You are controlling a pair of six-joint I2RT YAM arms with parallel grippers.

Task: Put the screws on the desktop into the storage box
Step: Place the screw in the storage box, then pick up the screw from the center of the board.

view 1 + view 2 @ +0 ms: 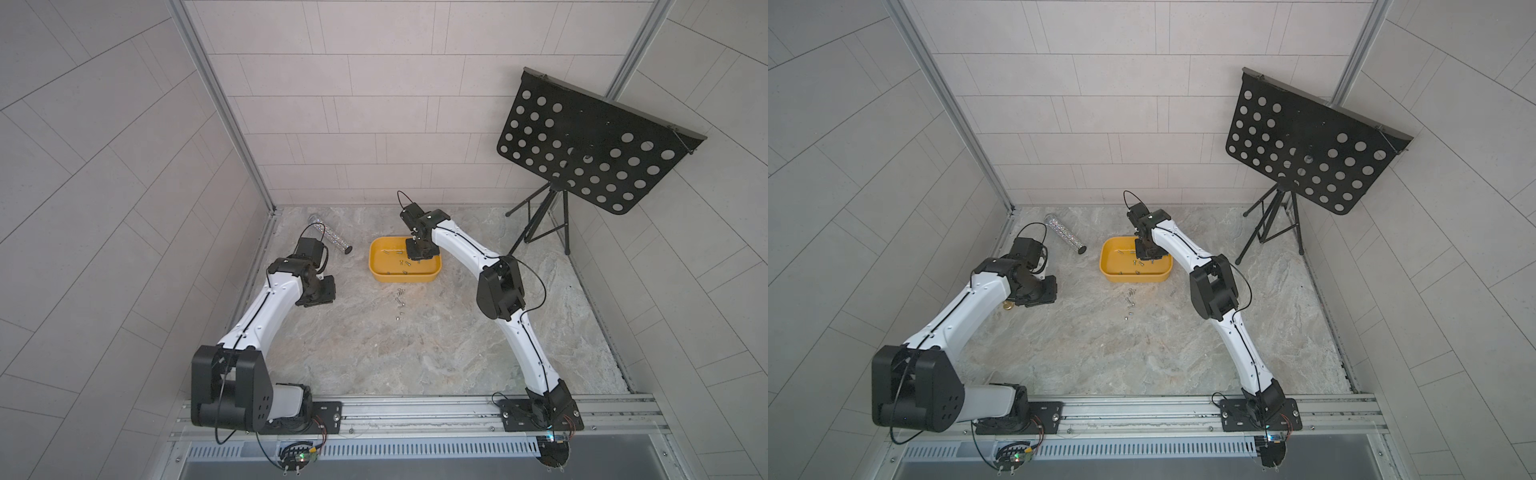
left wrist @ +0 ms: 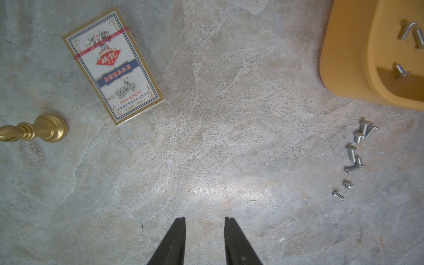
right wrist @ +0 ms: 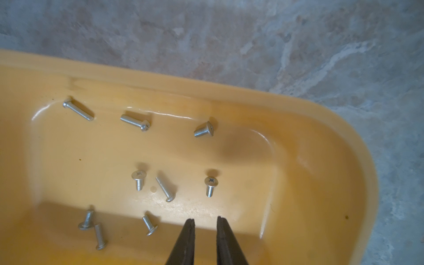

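The yellow storage box (image 1: 376, 266) (image 1: 1105, 266) stands at the back middle of the marble desktop (image 1: 415, 353). Several silver screws (image 3: 165, 189) lie on its floor. My right gripper (image 3: 205, 219) hangs inside the box over its right part, open by a narrow gap with nothing between the fingers. More screws (image 1: 400, 301) (image 2: 354, 156) lie in a loose line on the desktop just in front of the box, and one screw (image 1: 441, 293) lies alone to their right. My left gripper (image 2: 205, 219) is open and empty above bare desktop, left of those screws.
A playing-card pack (image 2: 113, 66) and a brass piece (image 2: 39, 128) lie under my left arm. A glittery tube (image 1: 330, 235) lies at the back left. A black perforated music stand (image 1: 582, 145) rises at the back right. Walls enclose three sides.
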